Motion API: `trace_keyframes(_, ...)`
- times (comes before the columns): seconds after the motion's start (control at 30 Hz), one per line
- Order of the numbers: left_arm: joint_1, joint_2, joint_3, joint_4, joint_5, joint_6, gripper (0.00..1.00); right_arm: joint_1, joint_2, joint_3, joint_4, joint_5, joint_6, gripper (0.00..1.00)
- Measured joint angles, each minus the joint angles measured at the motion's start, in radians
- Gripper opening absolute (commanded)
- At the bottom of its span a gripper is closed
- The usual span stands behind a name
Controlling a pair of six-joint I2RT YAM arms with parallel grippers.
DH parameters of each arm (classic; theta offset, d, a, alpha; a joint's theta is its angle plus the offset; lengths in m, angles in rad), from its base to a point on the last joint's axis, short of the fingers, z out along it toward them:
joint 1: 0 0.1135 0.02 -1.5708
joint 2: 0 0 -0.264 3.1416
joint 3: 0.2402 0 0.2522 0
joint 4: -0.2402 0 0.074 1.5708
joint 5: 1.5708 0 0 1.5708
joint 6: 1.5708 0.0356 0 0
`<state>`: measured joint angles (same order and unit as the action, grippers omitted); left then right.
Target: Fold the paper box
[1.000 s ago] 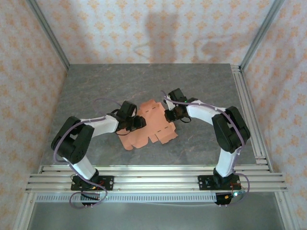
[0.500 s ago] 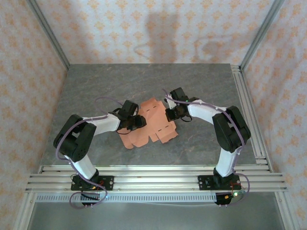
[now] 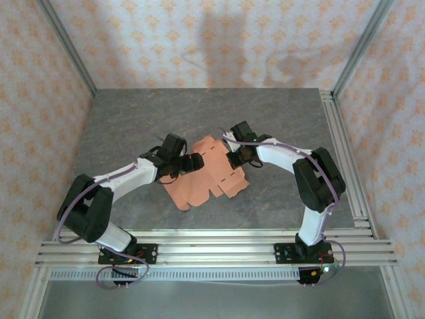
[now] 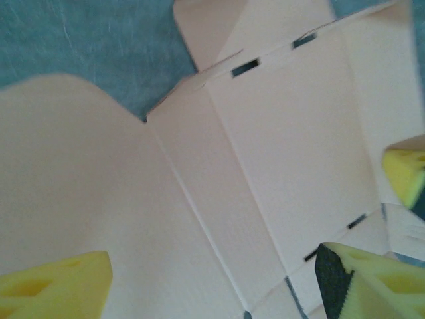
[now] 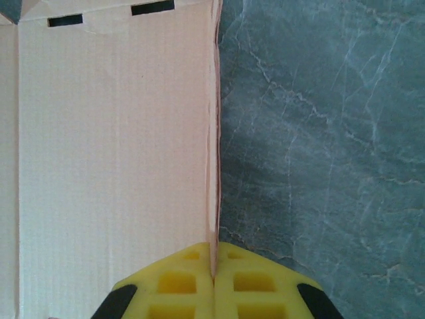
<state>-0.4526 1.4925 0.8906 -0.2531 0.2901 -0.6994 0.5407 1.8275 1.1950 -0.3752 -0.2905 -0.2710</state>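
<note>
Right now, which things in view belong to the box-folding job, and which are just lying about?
Job: salmon-orange die-cut card sheet, the paper box; left gripper, open; right gripper, shut on its edge.
Just there: grey marbled table; aluminium rail frame; patterned walls.

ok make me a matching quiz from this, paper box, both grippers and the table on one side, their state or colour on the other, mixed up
Things:
1. paper box
2. left gripper
3. right gripper
4. table

States:
A. shut on the card's edge
B. grey, marbled
C. salmon-orange, a die-cut sheet not yet folded into a box
D. open, fingers spread wide over the card

Pairs: 1-C, 2-D, 3-A, 4-B
</note>
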Motion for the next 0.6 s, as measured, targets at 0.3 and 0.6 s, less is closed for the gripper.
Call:
trace_keyframes(0.3, 0.165, 0.021, 0.213, -0.103, -0.013, 0.078, 0.84, 0.053, -0.058, -0.021, 0.056, 0.159, -0.220, 0.00)
trace_keyframes(0.6, 0.298, 0.286, 0.465, -0.127, 0.014, 0.107, 0.84, 0.113, -0.084, -0.085, 0.189, 0.365, -0.399, 0.00)
